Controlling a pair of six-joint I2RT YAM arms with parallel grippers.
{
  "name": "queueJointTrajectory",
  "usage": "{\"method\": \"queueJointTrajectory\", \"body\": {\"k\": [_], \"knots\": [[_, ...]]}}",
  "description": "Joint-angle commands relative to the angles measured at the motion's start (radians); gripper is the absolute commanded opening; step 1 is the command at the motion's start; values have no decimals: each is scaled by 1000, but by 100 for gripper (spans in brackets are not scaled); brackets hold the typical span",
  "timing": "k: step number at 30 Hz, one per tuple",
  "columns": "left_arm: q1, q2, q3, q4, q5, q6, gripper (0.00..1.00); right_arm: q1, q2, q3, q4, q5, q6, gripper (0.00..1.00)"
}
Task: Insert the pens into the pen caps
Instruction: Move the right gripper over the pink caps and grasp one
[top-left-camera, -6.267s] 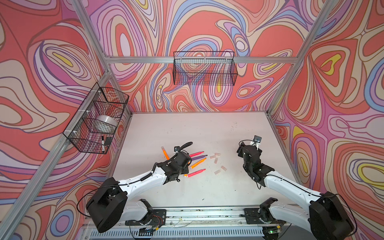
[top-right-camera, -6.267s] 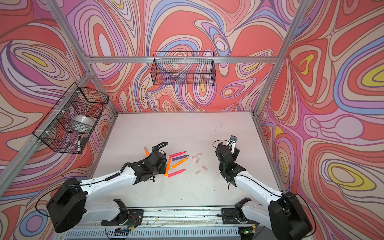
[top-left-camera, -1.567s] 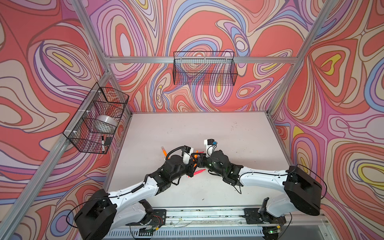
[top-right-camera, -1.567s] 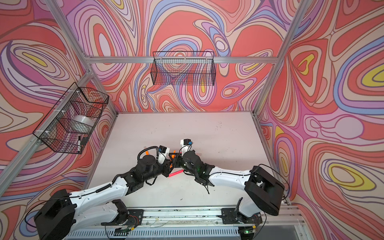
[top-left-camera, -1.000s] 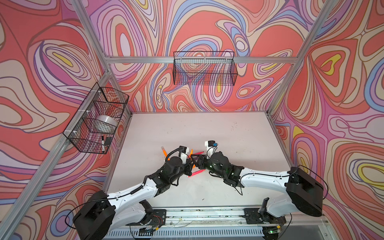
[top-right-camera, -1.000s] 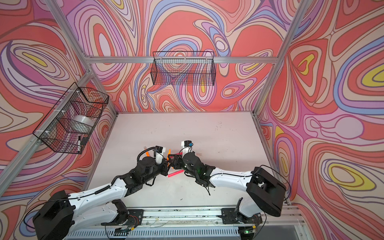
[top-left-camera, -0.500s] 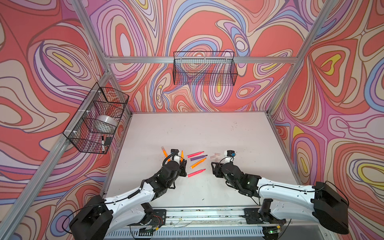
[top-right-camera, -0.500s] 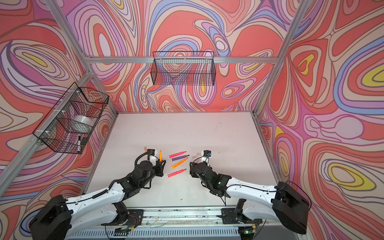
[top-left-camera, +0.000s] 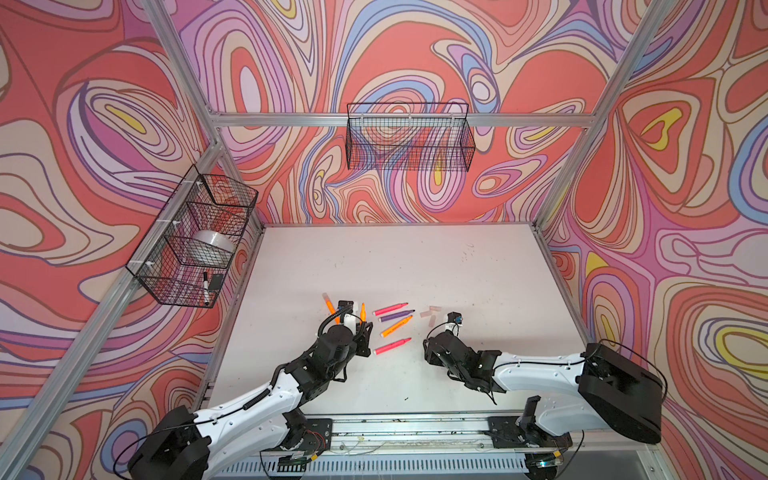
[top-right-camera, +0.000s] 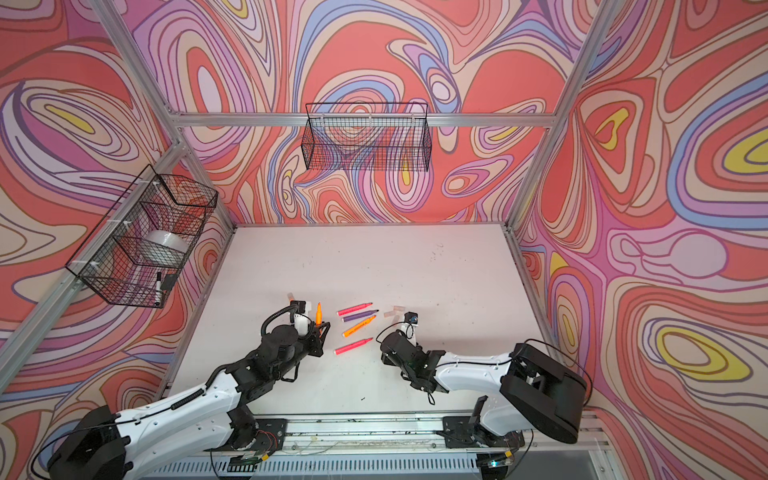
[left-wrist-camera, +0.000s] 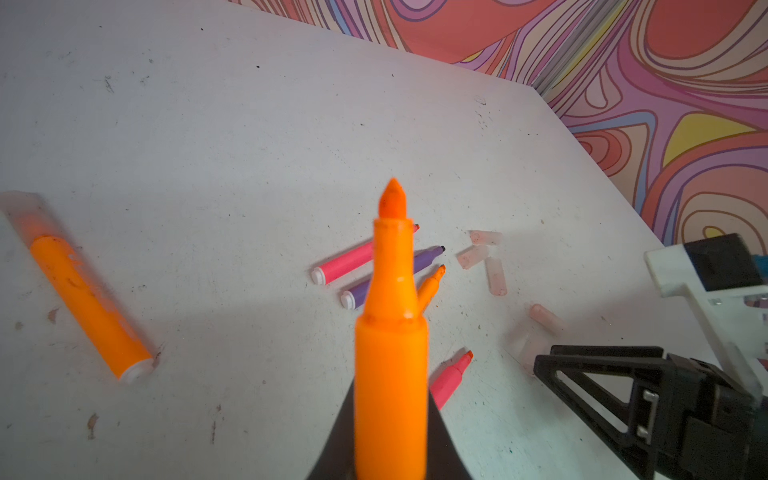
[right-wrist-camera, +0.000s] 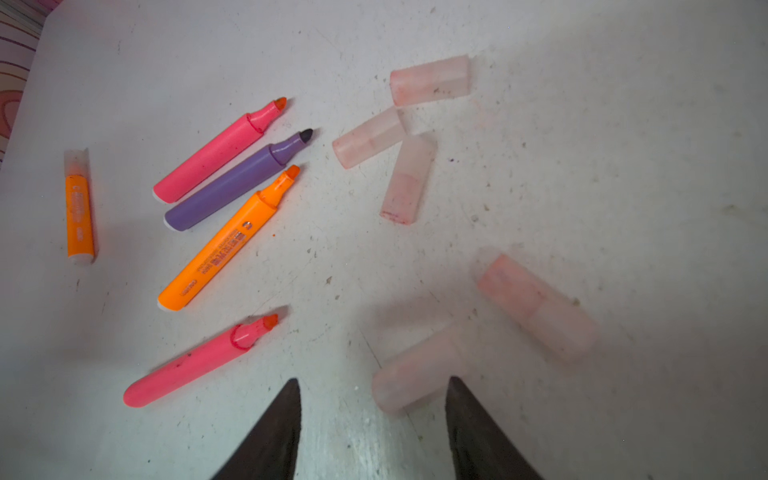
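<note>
Orange pen (left-wrist-camera: 390, 332) is sitting clamped in the left gripper (top-right-camera: 320, 328), jaws shut on the barrel, bare tapered tip pointing up and a bit far. It is hanging above the table (top-left-camera: 374, 257), near-centre, just left of the loose pens. Barrel is looking bright and clean, with a stepped neck below the tip and no cap on it.

Step in hand, as I'm reading it: fetching a cap for this held pen. Right gripper (right-wrist-camera: 372, 384) is hovering low with jaws standing apart and empty. The nearest cap (right-wrist-camera: 415, 370) is lying flat partly between them, one end right by a jaw. It is blurred, so I cannot tell which end is open. Next move is calling for the jaws to straddle that cap across its width, close and lift. Then the open end needs turning toward the orange tip while the left gripper is holding the pen steady. It is a small slick tube, so it is likely rolling or slipping if pinched off-centre.

Going outward: second cap (right-wrist-camera: 536, 307) is lying just beside it. 3 caps (top-left-camera: 430, 313) are bunched on the far side, touching or nearly so. All 5 are translucent pale pink with reddish smears.

Left of the caps, 4 more are lying flat and uncapped, tips toward the caps. Pink pen (right-wrist-camera: 220, 153) is farthest, purple pen (right-wrist-camera: 241, 183) just beside it, then loose orange pen (right-wrist-camera: 228, 241), then near pink pen (right-wrist-camera: 199, 361) apart from the rest. Capped orange pen (top-left-camera: 328, 305) is lying just far-left of the left gripper, so 1 of 6 is looking done.
</note>
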Motion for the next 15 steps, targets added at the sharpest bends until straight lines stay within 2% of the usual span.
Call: {"method": "queueJointTrajectory", "body": {"k": [1, 8, 15], "knots": [[4, -35, -12, -45, -17, -6, 0, 3, 20, 6, 22, 1, 10, 57], [3, -36, -7, -59, -25, -5, 0, 3, 72, 43, 13, -5, -2, 56], [3, -36, -7, -64, -30, -7, 0, 2, 121, 80, -48, 61, -6, 58]]}}
